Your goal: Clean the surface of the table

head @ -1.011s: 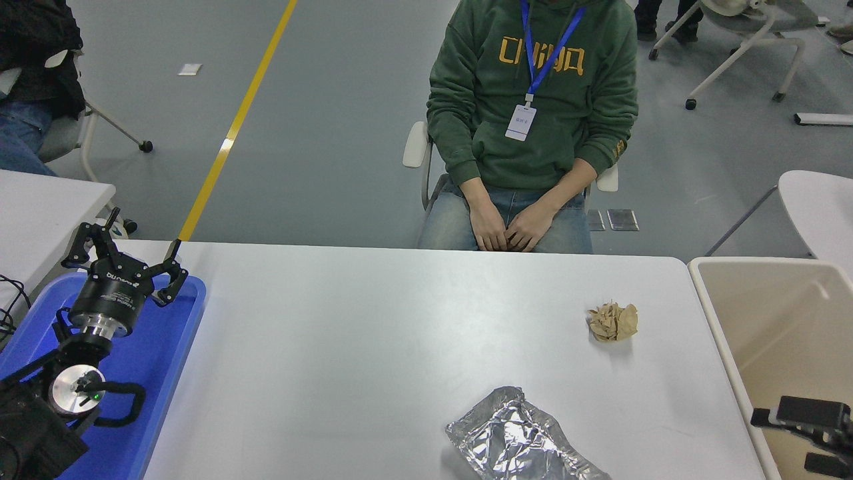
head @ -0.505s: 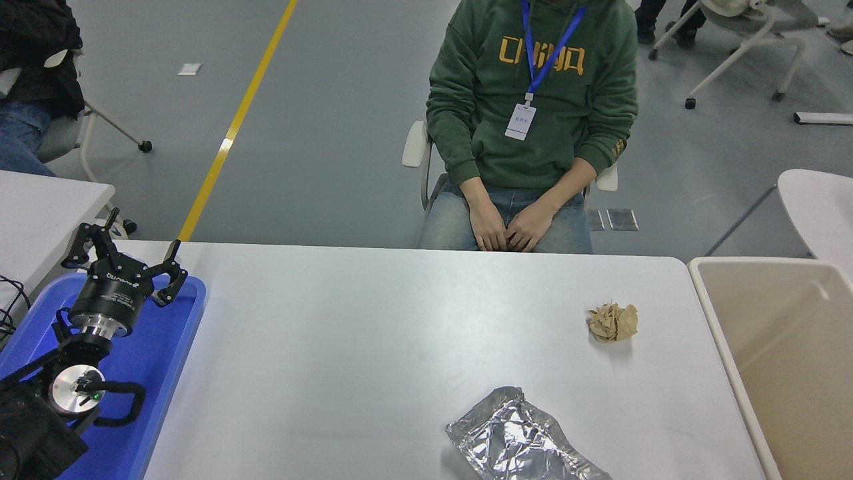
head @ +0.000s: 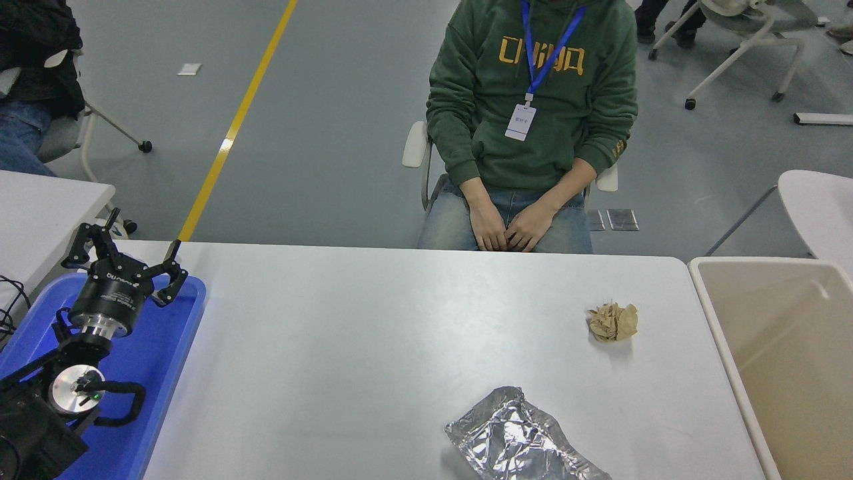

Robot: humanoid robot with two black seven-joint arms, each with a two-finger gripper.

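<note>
The table surface (head: 373,347) is a wide matte white top filling the lower half of the head view. A crumpled brown paper ball (head: 613,322) lies on it at the right. A crinkled silver foil wrapper (head: 520,443) lies near the front edge. My left gripper (head: 125,250) is parked at the lower left above a blue tray (head: 170,347), open with nothing between its fingers. The right arm is out of view.
A beige bin (head: 780,353) stands against the table's right edge. A person in a green hoodie (head: 533,100) sits at the far side, hands in the lap. Smaller white tables show at the far left (head: 40,200) and far right (head: 820,207).
The right arm, seen a second ago at the lower right over the bin, has withdrawn out of the picture. Nothing else has moved.
</note>
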